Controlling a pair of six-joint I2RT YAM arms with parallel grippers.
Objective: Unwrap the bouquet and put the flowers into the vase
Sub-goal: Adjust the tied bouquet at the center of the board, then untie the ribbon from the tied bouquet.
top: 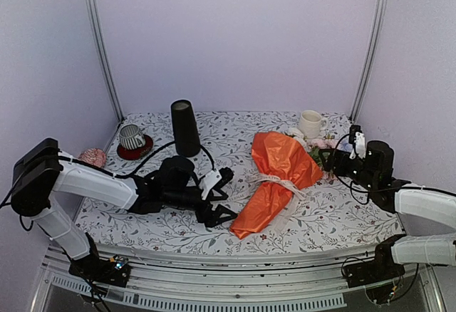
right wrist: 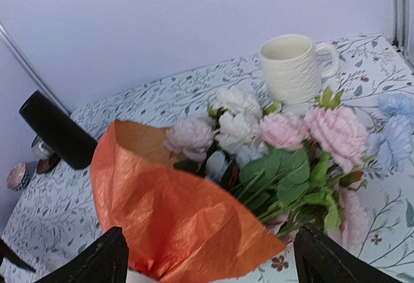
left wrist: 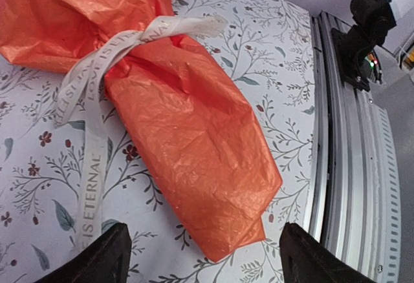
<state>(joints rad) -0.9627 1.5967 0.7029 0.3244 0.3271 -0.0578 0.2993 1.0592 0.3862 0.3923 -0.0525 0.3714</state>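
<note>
The bouquet [top: 278, 177] lies on the floral tablecloth, its orange paper cone pointing toward the front edge, with a whitish ribbon [top: 274, 181] tied round its middle. Pink, white and pale blue flowers [right wrist: 284, 134] stick out of its far end. My left gripper [top: 226, 196] is open just left of the cone's narrow tip [left wrist: 226, 244], and the tip lies ahead of and between its fingers [left wrist: 107, 257]. The right gripper [right wrist: 207, 263] is open at the wide end, with the paper's rim [right wrist: 174, 212] ahead of and below its fingers. The black vase [top: 185, 128] stands upright at the back left.
A white mug [top: 310, 123] stands behind the flowers. A striped cup on a red base [top: 132, 139] and a small pink object [top: 92, 157] sit at the far left. The metal rail [left wrist: 349, 134] runs along the table's front edge close to the cone's tip.
</note>
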